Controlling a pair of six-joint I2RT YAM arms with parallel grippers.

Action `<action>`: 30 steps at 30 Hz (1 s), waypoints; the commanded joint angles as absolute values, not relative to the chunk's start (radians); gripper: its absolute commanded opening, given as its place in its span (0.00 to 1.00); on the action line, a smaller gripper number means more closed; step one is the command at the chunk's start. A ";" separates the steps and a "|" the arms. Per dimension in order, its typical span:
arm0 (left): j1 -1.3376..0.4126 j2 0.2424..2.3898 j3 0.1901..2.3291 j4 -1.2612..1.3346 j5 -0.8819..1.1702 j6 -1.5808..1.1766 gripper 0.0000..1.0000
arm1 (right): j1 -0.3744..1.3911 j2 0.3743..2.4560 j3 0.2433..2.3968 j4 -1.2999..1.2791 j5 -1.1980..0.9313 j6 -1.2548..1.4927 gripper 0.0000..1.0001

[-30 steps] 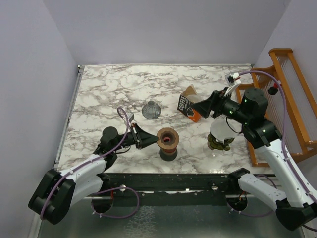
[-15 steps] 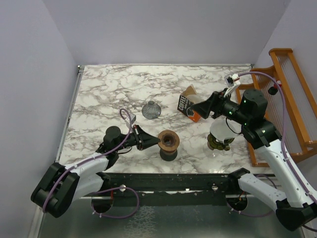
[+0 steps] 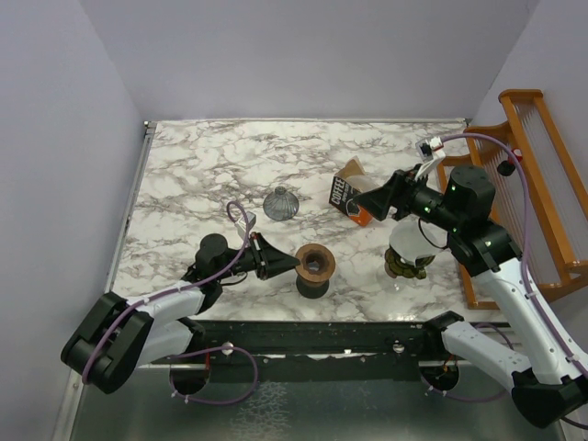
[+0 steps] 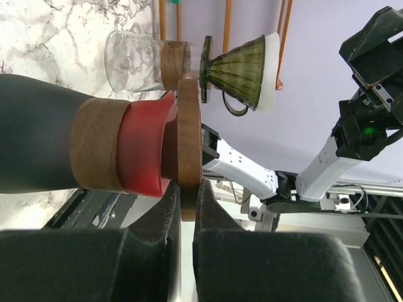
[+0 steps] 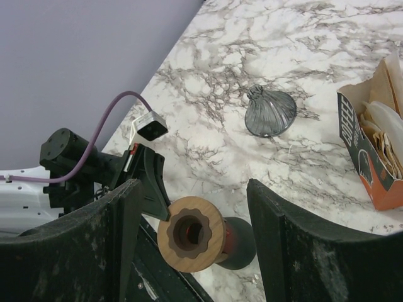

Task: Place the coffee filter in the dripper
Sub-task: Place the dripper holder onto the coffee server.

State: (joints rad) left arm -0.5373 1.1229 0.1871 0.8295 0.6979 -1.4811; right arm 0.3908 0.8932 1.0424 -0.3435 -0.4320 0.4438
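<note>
One wooden ring [image 4: 189, 138] nipped edge-on in left pincer [image 4: 187, 201], right pincer [image 5: 195, 189] spread wide, ribbed glass cone [image 5: 271, 112].

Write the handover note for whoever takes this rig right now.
Left gripper: jaws shut on the edge of the wooden disc atop the red-and-black pot, near the front edge.
Right gripper: jaws open, empty, beside the carton.
Things: spare filters stand in the open carton. A white filter appears seated in the green dripper on the glass carafe. The grey dripper lies mouth down mid-table.
Done: apparently that one filter.
Left: check its seating; if another dripper is meant, fetch a filter from the carton.
</note>
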 commanded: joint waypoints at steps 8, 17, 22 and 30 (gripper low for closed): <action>-0.540 1.121 0.159 0.880 0.684 -1.486 0.13 | 0.388 0.876 1.029 -0.352 -0.415 0.432 0.72; -0.540 1.124 0.165 0.878 0.686 -1.493 0.28 | 0.387 0.876 1.037 -0.356 -0.416 0.431 0.73; -0.540 1.130 0.166 0.873 0.692 -1.499 0.32 | 0.387 0.878 1.042 -0.358 -0.415 0.431 0.73; -0.540 1.130 0.177 0.819 0.701 -1.486 0.38 | 0.387 0.877 1.048 -0.363 -0.414 0.431 0.73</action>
